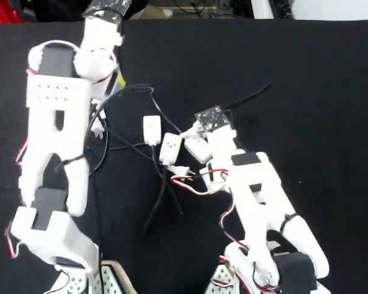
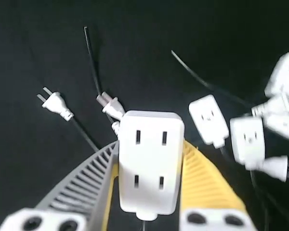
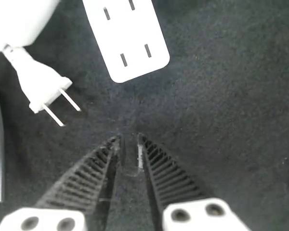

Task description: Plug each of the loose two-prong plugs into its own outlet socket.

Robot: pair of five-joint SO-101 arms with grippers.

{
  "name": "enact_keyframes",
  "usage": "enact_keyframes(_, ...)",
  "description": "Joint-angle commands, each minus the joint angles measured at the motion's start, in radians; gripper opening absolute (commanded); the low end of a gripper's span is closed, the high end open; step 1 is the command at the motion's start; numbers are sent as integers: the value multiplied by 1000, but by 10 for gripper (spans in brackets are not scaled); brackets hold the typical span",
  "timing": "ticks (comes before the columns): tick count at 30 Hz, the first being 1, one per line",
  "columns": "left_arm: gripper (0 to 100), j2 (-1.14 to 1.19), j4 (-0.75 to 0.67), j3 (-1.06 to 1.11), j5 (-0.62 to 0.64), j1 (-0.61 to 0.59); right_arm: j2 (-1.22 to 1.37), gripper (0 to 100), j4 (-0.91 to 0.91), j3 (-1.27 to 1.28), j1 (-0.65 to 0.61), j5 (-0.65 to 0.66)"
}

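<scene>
Two white robot arms (image 1: 55, 141) (image 1: 257, 196), four white outlet blocks (image 2: 149, 163) (image 2: 209, 119) (image 2: 248, 137) (image 3: 127, 33) and four loose white two-prong plugs (image 2: 55, 103) (image 2: 111, 106) (image 2: 274, 166).

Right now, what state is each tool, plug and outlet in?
left tool: shut on the double outlet block.
double outlet block: held, all slots empty.
right tool: slightly open, holding nothing.
nearby plug: unplugged, prongs bare.
flat outlet block: visible slots empty.
loose plug: unplugged, lying apart.
second loose plug: unplugged, beside the held block.
third loose plug: unplugged, beside the flat outlet block.
small outlet: empty.
second small outlet: empty.
</scene>
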Motion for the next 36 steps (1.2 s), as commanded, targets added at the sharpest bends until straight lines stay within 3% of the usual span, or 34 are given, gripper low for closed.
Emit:
enact_keyframes(1,29,-103,66,33,-118,-15,-5,57,6,-24,46,9)
enact_keyframes(8,29,-298,63,576,-434,44,-5,57,9,-36,74,9)
enact_keyframes(11,29,-407,35,816,-503,64,-5,57,9,-36,74,9)
enact_keyframes(22,29,-709,-641,1735,-620,84,-5,57,11,-35,74,9)
enact_keyframes(25,30,-723,-763,1830,-612,84,-5,57,18,-36,72,11)
enact_keyframes(32,30,-730,-781,1831,-609,113,-5,93,38,-39,68,51)
enact_keyframes(36,30,-729,-792,1807,-479,162,-5,170,94,-62,66,107)
